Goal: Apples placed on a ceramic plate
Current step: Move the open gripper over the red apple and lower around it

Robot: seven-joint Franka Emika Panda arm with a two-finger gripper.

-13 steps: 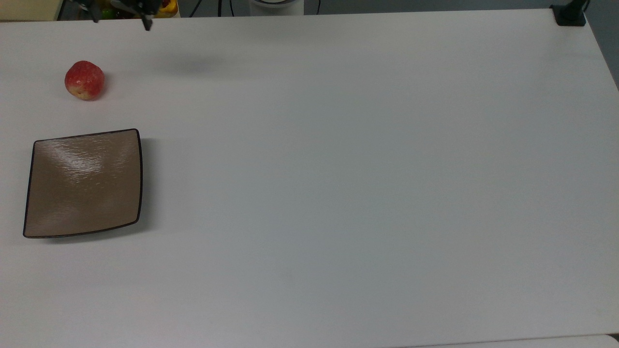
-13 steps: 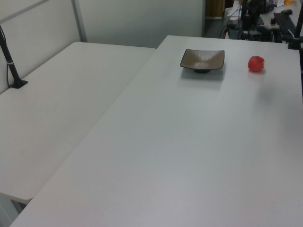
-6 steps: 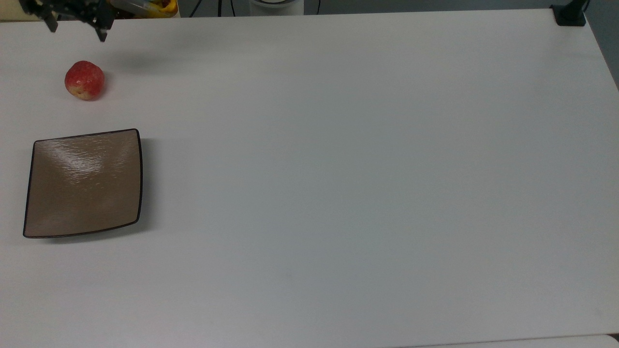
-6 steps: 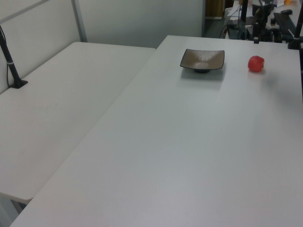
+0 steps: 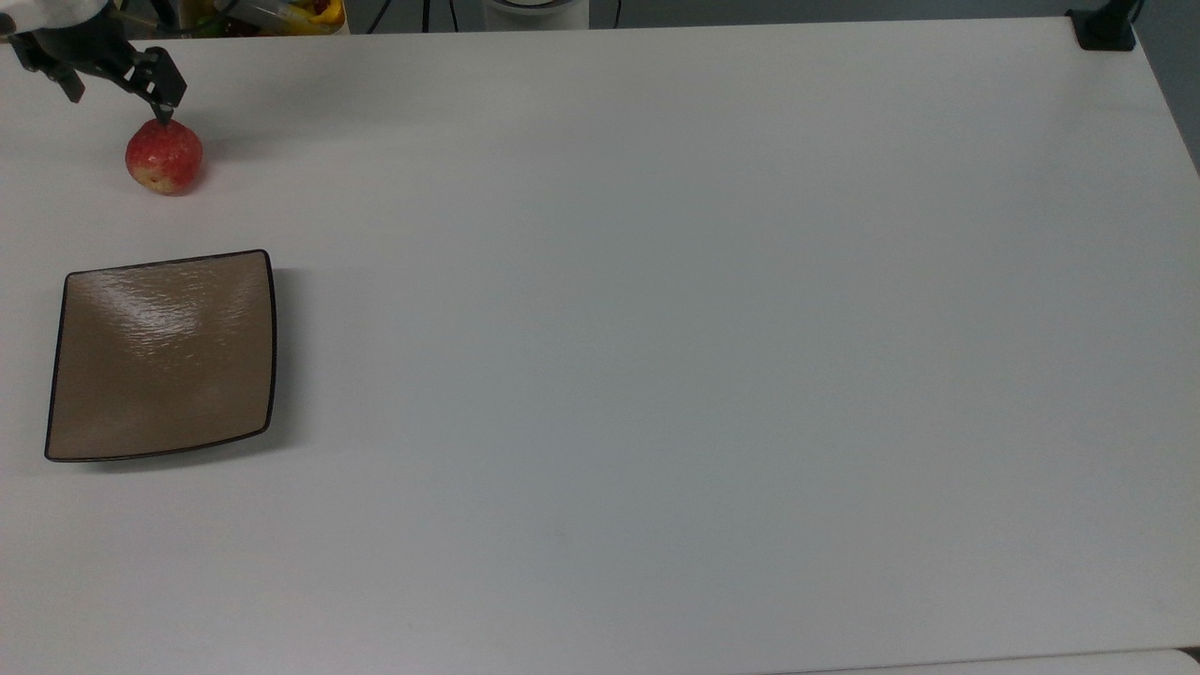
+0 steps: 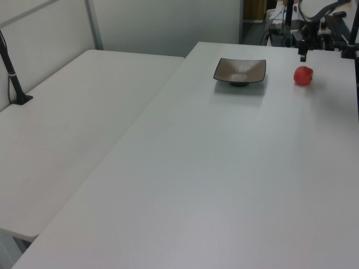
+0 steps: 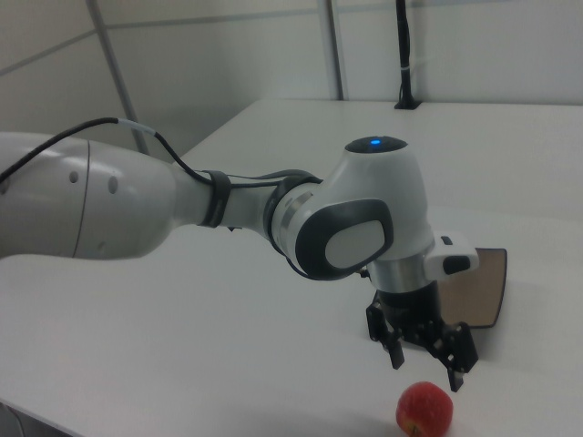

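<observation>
A small red apple (image 5: 164, 156) with a yellowish patch rests on the white table at the top view's far left; the apple (image 6: 303, 75) sits right of the plate in the left view, and the apple (image 7: 424, 409) lies at the bottom of the right view. The square glossy tan-brown ceramic plate (image 5: 161, 355) with a dark rim lies bare, below the apple in the top view; the plate (image 6: 239, 70) also appears in the left view, and the plate (image 7: 476, 286) is partly behind the arm. My gripper (image 5: 117, 96) hangs open just above the apple, fingers spread, holding nothing; the gripper (image 7: 426, 360) is close over it.
The white table (image 5: 656, 328) stretches wide to the top view's right. A black post base (image 5: 1104, 28) stands at its far right corner. Cluttered items (image 5: 281, 11) lie beyond the table's far edge. A second white table (image 6: 67, 129) adjoins on the left view's left.
The gripper has travelled toward the top view's left and come down, from beyond the table's far edge to just above the apple. Apple and plate have not moved.
</observation>
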